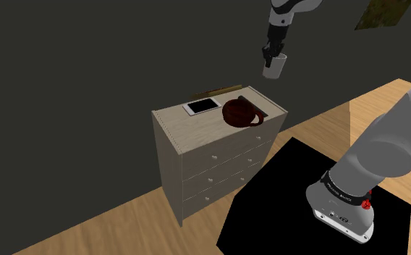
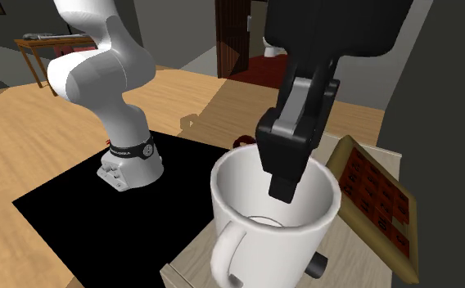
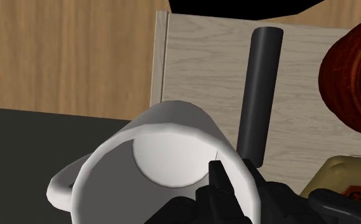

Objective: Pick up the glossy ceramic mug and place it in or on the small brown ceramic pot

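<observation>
A plain white mug (image 1: 273, 67) hangs in the air, above and to the right of the dresser in the shoulder view. My black gripper (image 1: 271, 55) is shut on its rim, one finger (image 2: 283, 175) inside the cup and the other outside the wall. The mug (image 2: 270, 219) stays upright with its handle on the side away from my fingers. In the wrist view the mug (image 3: 166, 153) sits against my gripper (image 3: 233, 183). The dark reddish-brown round pot (image 1: 240, 113) stands on the dresser top, lower than the mug; its side (image 3: 354, 83) shows beside a dark cylinder.
A pale wooden dresser (image 1: 197, 141) with three drawers stands against a dark wall. On top lie a white tablet (image 1: 202, 106), a dark cylinder (image 3: 262, 95) and a framed number puzzle with red tiles (image 2: 378, 200). My stand rests on a black mat (image 1: 269, 206) on wooden floor.
</observation>
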`<control>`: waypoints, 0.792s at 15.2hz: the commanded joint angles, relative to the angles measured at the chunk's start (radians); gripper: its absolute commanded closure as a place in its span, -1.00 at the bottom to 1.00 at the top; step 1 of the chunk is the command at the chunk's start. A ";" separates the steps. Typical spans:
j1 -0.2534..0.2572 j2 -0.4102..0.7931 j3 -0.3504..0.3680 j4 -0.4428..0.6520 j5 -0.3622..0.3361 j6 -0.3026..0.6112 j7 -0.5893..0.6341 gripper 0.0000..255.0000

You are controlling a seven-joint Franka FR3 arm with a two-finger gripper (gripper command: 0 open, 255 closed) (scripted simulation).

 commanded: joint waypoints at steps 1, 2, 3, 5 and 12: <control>0.001 -0.003 0.002 0.027 0.000 -0.030 0.001 1.00; 0.002 -0.005 0.002 0.038 0.000 -0.043 0.000 1.00; 0.002 -0.007 0.002 0.049 0.000 -0.056 0.000 1.00; 0.002 -0.010 0.003 0.073 -0.001 -0.083 -0.001 1.00; 0.060 -0.134 0.088 -0.036 -0.016 -0.106 0.148 1.00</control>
